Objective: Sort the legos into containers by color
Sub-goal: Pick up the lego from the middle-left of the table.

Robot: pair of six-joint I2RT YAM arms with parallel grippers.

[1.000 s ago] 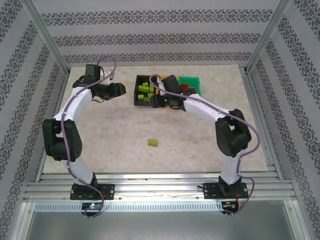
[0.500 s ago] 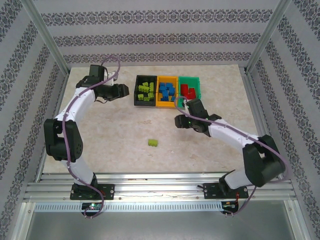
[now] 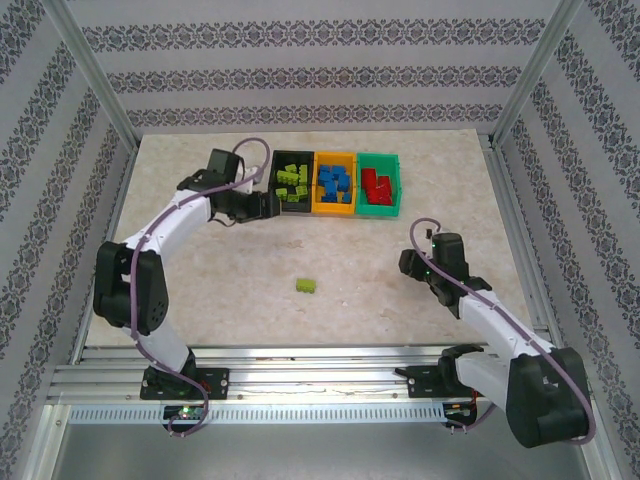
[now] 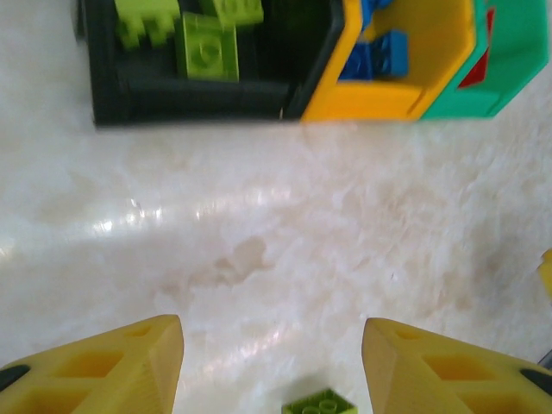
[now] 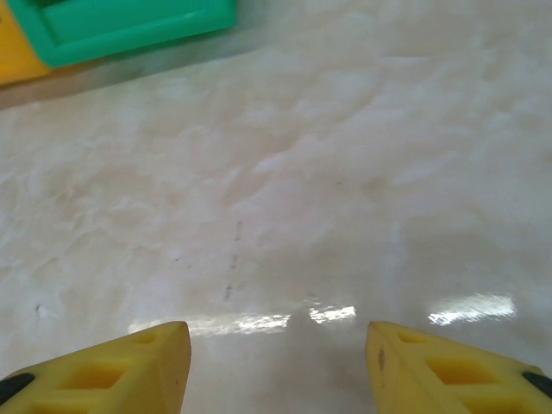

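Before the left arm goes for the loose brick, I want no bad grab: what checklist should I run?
1. Lime green studded plastic brick lies alone on the pale marbled tabletop: ok.
2. Left gripper open, empty: ok.
3. Left gripper over the brick: not ok, it hangs near the black rectangular plastic bin.
4. Black bin holds lime green bricks only: ok.
5. Right gripper open, empty, apart from the brick: ok.
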